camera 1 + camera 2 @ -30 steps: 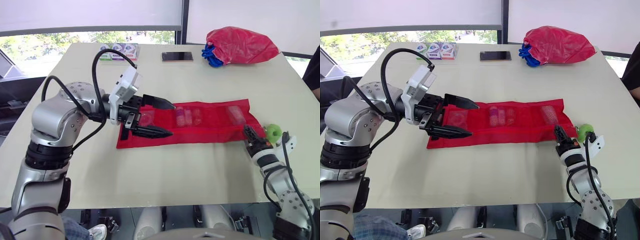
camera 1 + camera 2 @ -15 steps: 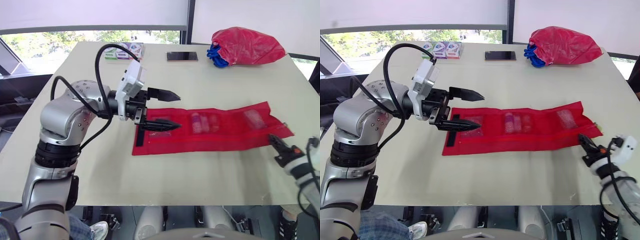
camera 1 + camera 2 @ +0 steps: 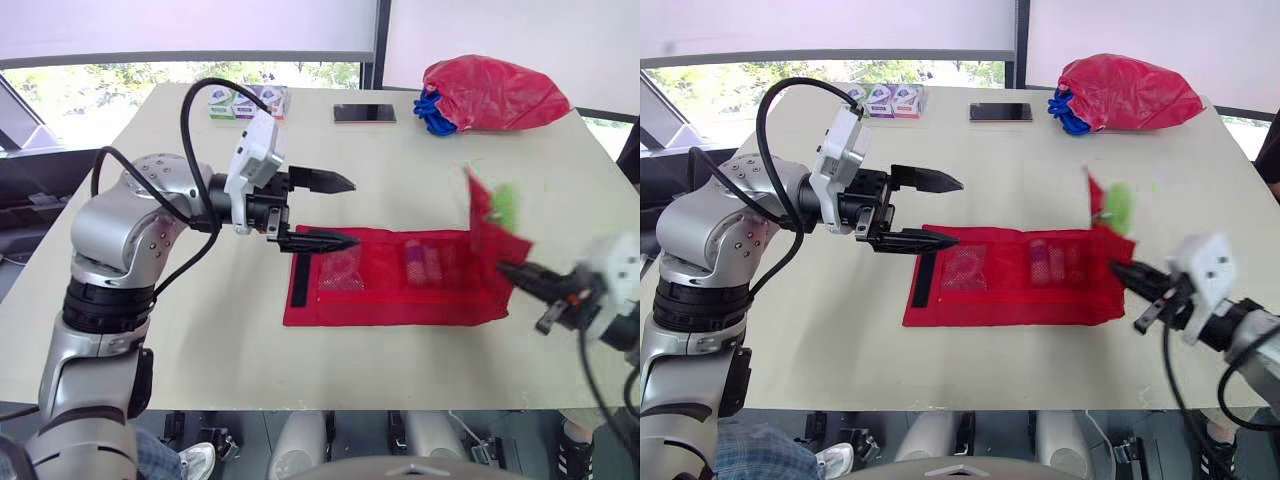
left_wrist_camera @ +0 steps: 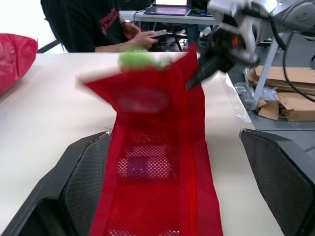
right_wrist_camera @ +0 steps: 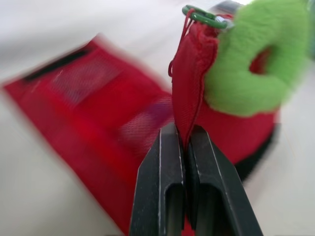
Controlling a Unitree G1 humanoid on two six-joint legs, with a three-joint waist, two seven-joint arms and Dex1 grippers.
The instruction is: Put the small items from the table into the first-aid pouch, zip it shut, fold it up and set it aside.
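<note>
1. My right tool (image 5: 185, 142) has its two fingers pressed together on a fold of red fabric at the right end of the pouch (image 3: 400, 290). That end stands up off the surface (image 3: 200, 350), with the tool just below and to the right of it.
2. My left tool (image 3: 350, 212) is spread wide and holding nothing. It hangs over the pouch's left end, its lower finger level with the top edge near the black strip (image 3: 298, 280).
3. The rest of the pouch lies flat, lengthwise across the middle of the surface between my two tools.
4. A fuzzy green ring (image 5: 256, 69) hangs at the raised end on a green clip (image 5: 204, 15), right beside my right fingers.
5. The raised end and the ring are smeared in the head views, so I can't make out the edge there. The small items (image 3: 420, 262) show as pinkish shapes behind mesh, and I can't tell what they are.
6. The right wrist view shows the pinch itself. From the head views I can't tell whether the fingers meet the fabric.
7. The left wrist view looks down the pouch between my wide fingers (image 4: 83, 187), with a person (image 4: 98, 24) holding a phone beyond the far edge.
8. At the far side, the head views show a red bag (image 3: 490, 92), a phone (image 3: 364, 113) and small boxes (image 3: 245, 100), well apart from the pouch.
</note>
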